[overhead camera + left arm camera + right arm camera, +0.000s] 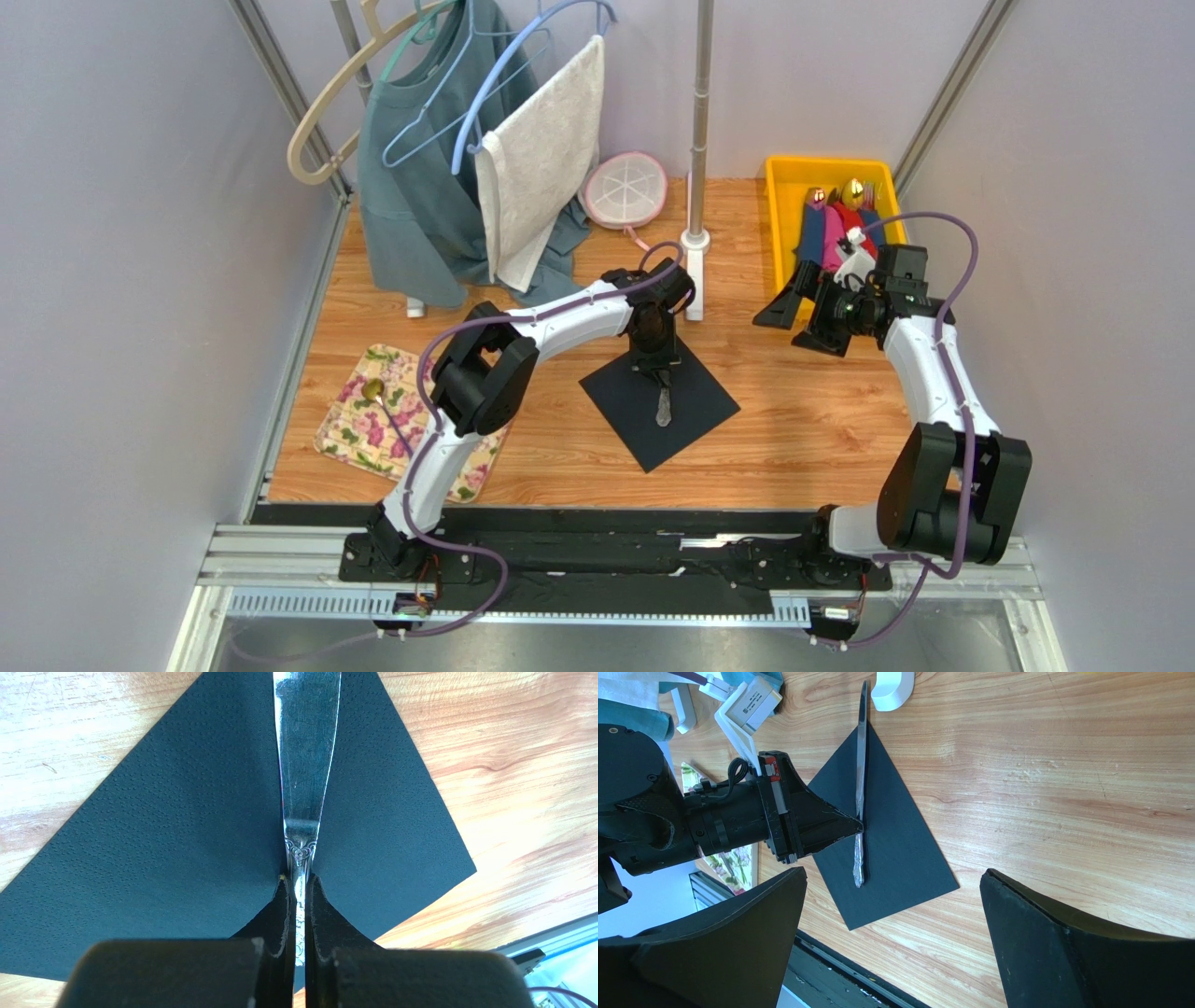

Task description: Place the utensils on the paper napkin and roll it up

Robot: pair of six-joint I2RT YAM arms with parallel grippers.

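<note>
While my left gripper pinches the knife by its handle, the blade lies along the diagonal of the napkin, mid-table. Placing step in hand. Right gripper spread, empty. Next, I judge: release, then fetch the spoon at nine o'clock.

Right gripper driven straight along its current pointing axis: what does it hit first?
Most likely the table, at or just short of the nearest corner of the black napkin; depth is unclear. Nothing stands in between. The knife and left gripper lie beyond that.
</note>
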